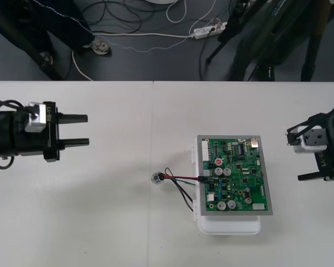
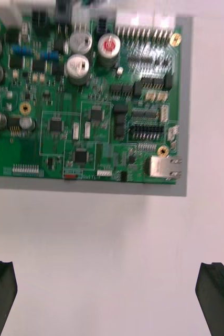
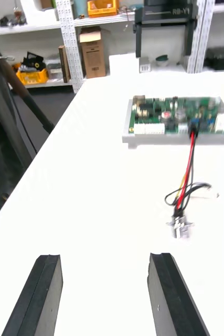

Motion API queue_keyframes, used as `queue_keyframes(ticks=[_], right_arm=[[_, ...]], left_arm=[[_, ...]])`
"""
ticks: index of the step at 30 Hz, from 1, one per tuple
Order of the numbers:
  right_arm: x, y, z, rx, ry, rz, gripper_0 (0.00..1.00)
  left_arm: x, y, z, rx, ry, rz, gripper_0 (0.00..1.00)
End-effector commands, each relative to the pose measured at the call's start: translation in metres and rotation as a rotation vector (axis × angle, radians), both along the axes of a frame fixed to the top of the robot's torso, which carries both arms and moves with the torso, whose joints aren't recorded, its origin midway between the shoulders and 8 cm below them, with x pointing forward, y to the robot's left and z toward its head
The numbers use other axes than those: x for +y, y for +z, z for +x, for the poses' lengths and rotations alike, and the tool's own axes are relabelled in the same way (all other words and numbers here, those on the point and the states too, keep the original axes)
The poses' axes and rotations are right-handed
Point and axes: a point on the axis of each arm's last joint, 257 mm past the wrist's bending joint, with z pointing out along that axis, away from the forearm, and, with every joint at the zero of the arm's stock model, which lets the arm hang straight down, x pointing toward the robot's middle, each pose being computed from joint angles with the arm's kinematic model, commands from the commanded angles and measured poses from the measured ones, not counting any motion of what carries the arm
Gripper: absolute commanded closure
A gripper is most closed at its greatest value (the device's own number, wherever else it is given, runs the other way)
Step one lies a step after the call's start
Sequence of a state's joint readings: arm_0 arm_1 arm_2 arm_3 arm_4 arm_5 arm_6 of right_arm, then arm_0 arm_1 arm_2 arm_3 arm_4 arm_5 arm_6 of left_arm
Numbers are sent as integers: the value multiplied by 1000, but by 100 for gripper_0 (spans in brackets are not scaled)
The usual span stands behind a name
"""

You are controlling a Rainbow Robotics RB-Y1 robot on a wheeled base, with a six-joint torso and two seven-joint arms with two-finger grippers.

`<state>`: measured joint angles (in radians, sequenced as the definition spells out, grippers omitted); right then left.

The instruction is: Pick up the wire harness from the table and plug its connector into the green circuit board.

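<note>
The green circuit board [image 1: 234,175] sits on its white base [image 1: 228,225] right of the table's middle. The harness's black plug [image 1: 204,179] is seated at the board's left edge, and its red, black and green wires [image 1: 181,181] trail left to the metal socket [image 1: 156,178] lying on the table. My left gripper [image 1: 87,130] hovers open at the far left, well away from the harness. My right gripper [image 1: 295,156] stands open just right of the board. From the left wrist, the plug [image 3: 194,126] stands in the board [image 3: 169,113], with the socket [image 3: 179,227] beyond my open left gripper [image 3: 104,257].
The right wrist view looks down on the board [image 2: 85,105], with bare table between it and my right gripper [image 2: 109,299]. Bare table surrounds the board. Cables and tripod legs lie on the dark floor [image 1: 156,39] past the far edge.
</note>
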<state>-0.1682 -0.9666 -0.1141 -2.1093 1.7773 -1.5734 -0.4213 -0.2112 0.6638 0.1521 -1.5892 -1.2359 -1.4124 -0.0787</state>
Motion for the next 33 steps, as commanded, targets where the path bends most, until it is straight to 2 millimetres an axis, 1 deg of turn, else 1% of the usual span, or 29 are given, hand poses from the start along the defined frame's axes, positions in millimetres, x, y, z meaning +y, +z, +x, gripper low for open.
queue_keyframes(ticks=[1, 2, 3, 4, 7, 12, 13, 14, 15, 17, 19, 22, 26, 33], right_arm=[[2, 41, -7, 11, 5, 146, 0], [5, 45, -8, 20, 8, 174, 0], [9, 53, -12, 44, 8, 235, 0], [11, 56, -13, 58, 9, 264, 0], [21, 74, -17, 93, 30, 371, 0], [32, 99, -20, 87, 64, 439, 0], [35, 109, -20, 80, 66, 459, 0], [35, 113, -20, 81, 59, 469, 0], [36, 124, -19, 76, 49, 495, 0], [42, 140, -19, 71, 42, 530, 0], [46, 151, -22, 70, 34, 554, 0], [56, 158, -30, 78, 37, 565, 0], [65, 160, -40, 89, 46, 560, 0], [69, 163, -45, 85, 64, 559, 0]], left_arm=[[18, 32, -26, 52, -40, 81, 52], [19, 37, -26, 52, -40, 83, 52], [20, 48, -28, 55, -38, 85, 53], [20, 53, -29, 59, -39, 86, 52], [18, 80, -29, 54, -42, 87, 52], [13, 110, -24, 29, -44, 99, 52], [10, 118, -22, 25, -46, 98, 53], [9, 122, -21, 19, -48, 97, 52], [6, 129, -21, 16, -51, 93, 52], [1, 140, -21, 12, -56, 90, 52], [-4, 147, -20, 9, -58, 92, 52], [-11, 153, -22, 12, -71, 91, 52], [-16, 152, -23, 15, -81, 99, 52], [-16, 152, -22, 16, -77, 96, 53]])
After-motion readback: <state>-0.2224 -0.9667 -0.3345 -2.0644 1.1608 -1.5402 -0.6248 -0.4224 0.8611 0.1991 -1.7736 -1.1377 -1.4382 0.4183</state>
